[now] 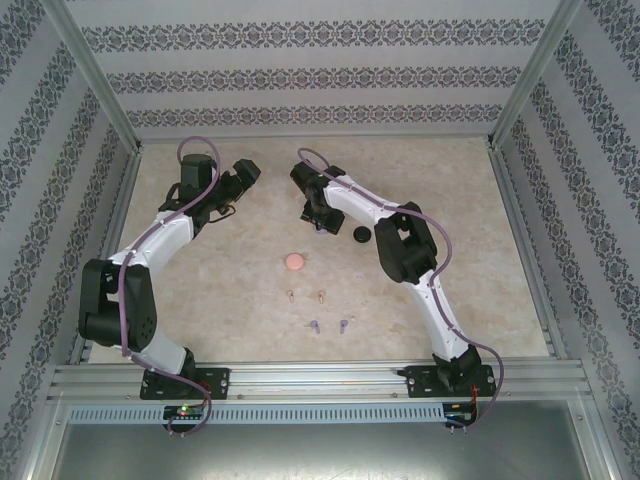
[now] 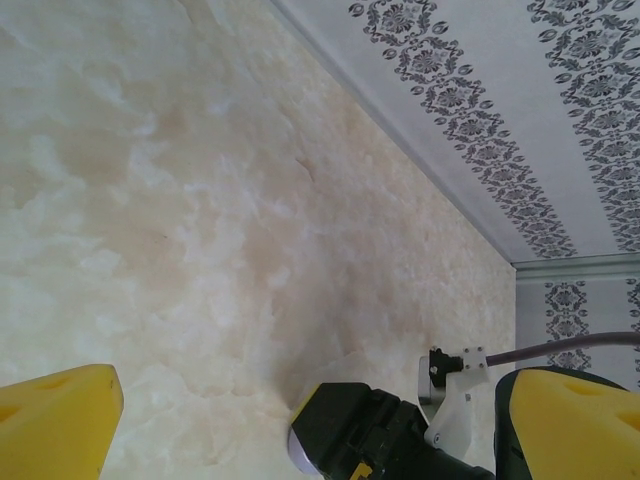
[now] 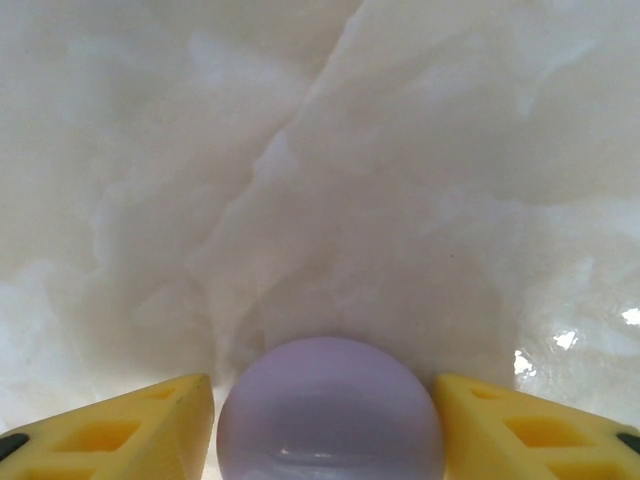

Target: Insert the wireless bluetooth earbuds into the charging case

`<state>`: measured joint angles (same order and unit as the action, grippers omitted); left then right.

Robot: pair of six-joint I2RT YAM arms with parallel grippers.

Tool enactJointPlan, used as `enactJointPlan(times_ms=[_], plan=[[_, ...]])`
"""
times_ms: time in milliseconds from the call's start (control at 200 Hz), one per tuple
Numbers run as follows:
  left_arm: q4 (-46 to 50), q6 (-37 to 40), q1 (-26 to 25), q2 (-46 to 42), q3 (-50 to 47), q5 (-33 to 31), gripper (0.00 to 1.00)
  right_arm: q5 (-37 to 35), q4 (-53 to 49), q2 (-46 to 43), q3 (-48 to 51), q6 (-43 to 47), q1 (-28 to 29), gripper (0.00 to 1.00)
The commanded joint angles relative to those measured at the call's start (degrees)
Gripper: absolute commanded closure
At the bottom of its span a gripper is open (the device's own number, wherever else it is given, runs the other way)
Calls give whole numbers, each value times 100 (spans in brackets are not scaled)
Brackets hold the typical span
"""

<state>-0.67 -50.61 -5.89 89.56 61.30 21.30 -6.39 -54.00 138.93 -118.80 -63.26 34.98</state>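
A round light-purple charging case (image 3: 330,415) rests on the marble table between the yellow fingers (image 3: 140,425) of my right gripper (image 3: 322,382). The fingers stand close on either side of it, with thin gaps still showing. From above, the right gripper (image 1: 313,214) points down at the table's far middle. My left gripper (image 1: 243,186) hovers to its left, wide open and holding nothing. In the left wrist view a sliver of the purple case (image 2: 296,456) shows under the right gripper. Two tan earbuds (image 1: 290,296) and two purple earbuds (image 1: 313,326) lie near the front.
A pink round case (image 1: 295,262) lies mid-table and a black one (image 1: 361,234) sits just right of the right gripper. Patterned walls (image 1: 320,75) with metal posts close in the table on three sides.
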Motion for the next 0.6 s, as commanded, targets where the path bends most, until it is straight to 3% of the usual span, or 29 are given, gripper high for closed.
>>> enactJointPlan(times_ms=[0,380,595], plan=[[-69,56,55,125,133,203,1,48,-63,205,-195,125,5,44],[-151,-76,53,115,-21,427,0,-53,-108,201,-201,745,132,53],[-687,147,46,76,-292,588,0,120,415,-401,235,901,58,58]])
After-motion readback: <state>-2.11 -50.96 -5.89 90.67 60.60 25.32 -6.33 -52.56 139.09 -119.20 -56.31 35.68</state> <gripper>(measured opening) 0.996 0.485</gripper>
